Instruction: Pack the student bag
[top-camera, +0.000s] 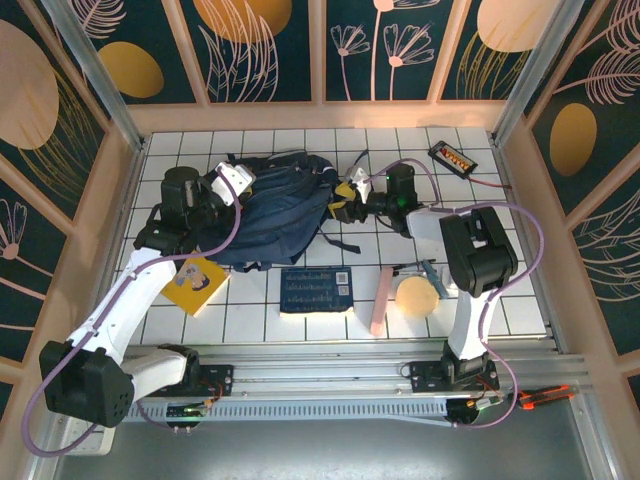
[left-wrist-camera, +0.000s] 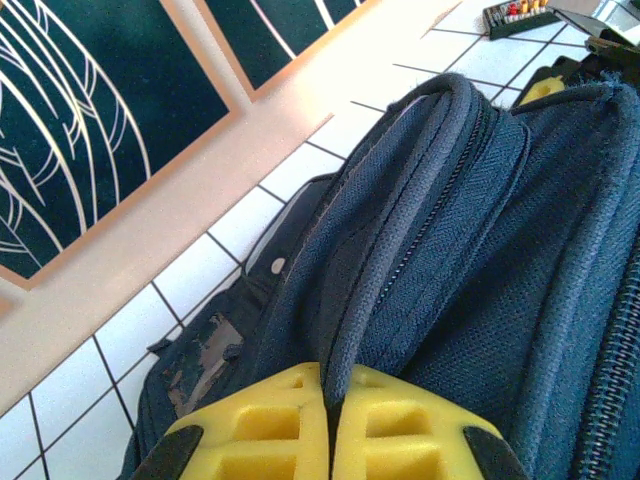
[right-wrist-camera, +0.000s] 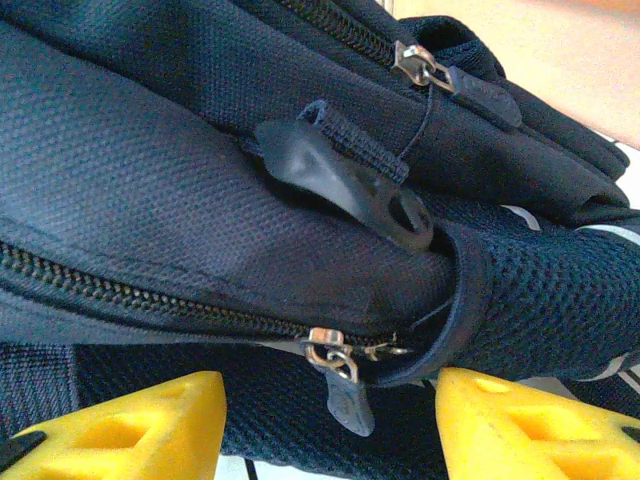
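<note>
The dark navy student bag (top-camera: 275, 205) lies on the white tiled table, between both arms. At the bag's left end my left gripper (top-camera: 240, 182) is shut on a padded fold of its top edge (left-wrist-camera: 440, 160); the fabric is pinched between the yellow fingers (left-wrist-camera: 395, 430). My right gripper (top-camera: 345, 198) is open at the bag's right end. In the right wrist view its yellow fingers (right-wrist-camera: 120, 425) stand wide apart on either side of a zipper pull (right-wrist-camera: 345, 385) that hangs just ahead of them, untouched. A black rubber tab (right-wrist-camera: 340, 180) sits above the zipper.
In front of the bag lie a yellow book (top-camera: 195, 283), a flat navy printed book (top-camera: 316, 290), a pink stick (top-camera: 381, 298) and a tan round thing (top-camera: 417, 297). A black box of coloured items (top-camera: 452, 157) sits at the back right. Walls close in on three sides.
</note>
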